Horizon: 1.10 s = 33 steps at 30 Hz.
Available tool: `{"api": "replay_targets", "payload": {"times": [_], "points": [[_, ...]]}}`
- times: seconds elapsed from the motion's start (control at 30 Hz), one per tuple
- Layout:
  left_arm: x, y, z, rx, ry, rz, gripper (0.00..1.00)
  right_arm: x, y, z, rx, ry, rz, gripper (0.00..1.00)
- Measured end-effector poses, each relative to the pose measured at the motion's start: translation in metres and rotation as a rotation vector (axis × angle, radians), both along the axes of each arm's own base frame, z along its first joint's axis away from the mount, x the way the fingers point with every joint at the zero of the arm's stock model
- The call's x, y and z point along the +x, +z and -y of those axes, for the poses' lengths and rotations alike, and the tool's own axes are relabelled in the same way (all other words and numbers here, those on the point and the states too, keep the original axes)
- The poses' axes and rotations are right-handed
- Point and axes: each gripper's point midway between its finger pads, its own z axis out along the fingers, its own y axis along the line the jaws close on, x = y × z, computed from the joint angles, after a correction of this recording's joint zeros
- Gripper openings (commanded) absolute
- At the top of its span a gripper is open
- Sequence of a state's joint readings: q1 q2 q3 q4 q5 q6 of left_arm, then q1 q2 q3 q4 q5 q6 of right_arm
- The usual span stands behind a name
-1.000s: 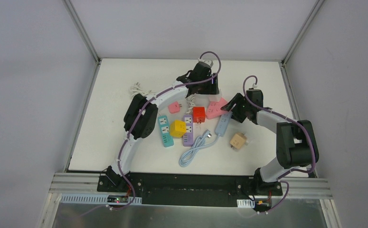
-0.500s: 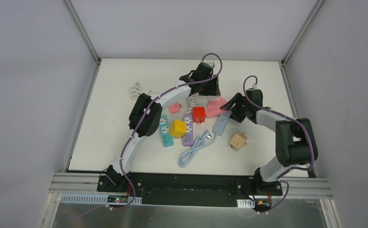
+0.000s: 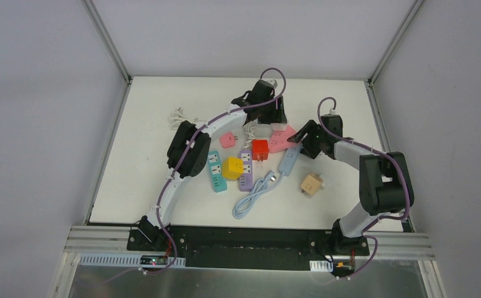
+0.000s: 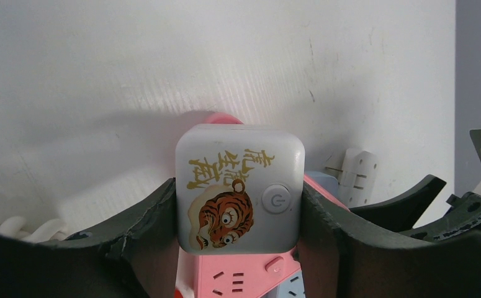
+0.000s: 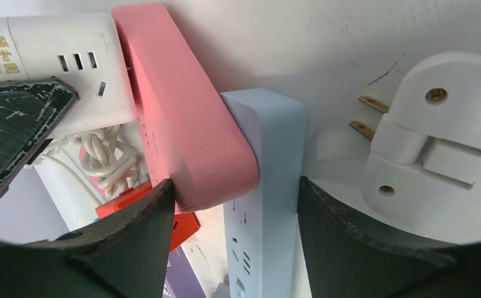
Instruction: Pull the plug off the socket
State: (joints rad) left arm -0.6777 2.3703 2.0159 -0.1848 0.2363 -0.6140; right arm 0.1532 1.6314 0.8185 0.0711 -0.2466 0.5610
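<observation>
Near clutter: a coiled pale blue cable (image 3: 253, 197) and a tan cube adapter (image 3: 311, 184) lie loose toward the near edge of the white bench (image 3: 144, 186). Neither arm touches them, so they look irrelevant to this pull.
Middle clutter: a yellow cube adapter (image 3: 232, 167) and a red cube adapter (image 3: 260, 149) sit mid-bench, close enough to the working spot that a sideways tug might knock them.
Right end effector (image 5: 233, 181): closed across two strip ends at once. One finger is against the rounded pink plastic power strip (image 5: 182, 112), the other against the pale blue power strip (image 5: 269, 161) alongside it. The likely reason is bracing, so the socket cannot lift with the plug.
Loose plug: a white plug with two bare brass prongs (image 5: 436, 136) lies just beside that end effector, in no socket.
Socket: the pink strip lies toward the far edge, about midway between the left and right edges.
Plug: the grey-white cube plug with a tiger print (image 4: 225, 161) appears seated on the pink strip's socket face and is not yet out.
Left end effector (image 4: 238, 186): clamped on the tiger cube, with a finger flat against each opposite side. This grip suits a straight pull away from the strip.
</observation>
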Motion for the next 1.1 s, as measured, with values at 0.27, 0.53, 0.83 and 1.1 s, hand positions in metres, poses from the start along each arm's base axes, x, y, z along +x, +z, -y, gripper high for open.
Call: {"api": "replay_targets", "payload": {"times": [0.27,0.53,0.83,1.1], "points": [[0.006,0.002,0.001,-0.065,0.016,-0.013,0.0,0.005,0.002,0.004,-0.021,-0.014,0.012,0.0],[0.003,-0.001,0.0,0.034,0.053,0.049,0.0,0.005,0.0,0.003,-0.02,-0.014,0.006,0.0],[-0.001,0.0,-0.006,0.089,0.06,0.032,0.0,0.002,0.0,-0.001,-0.018,0.011,0.006,0.0],[0.001,0.001,-0.01,-0.028,0.059,-0.04,0.0,0.006,0.002,0.0,-0.035,0.015,0.02,0.0]]}}
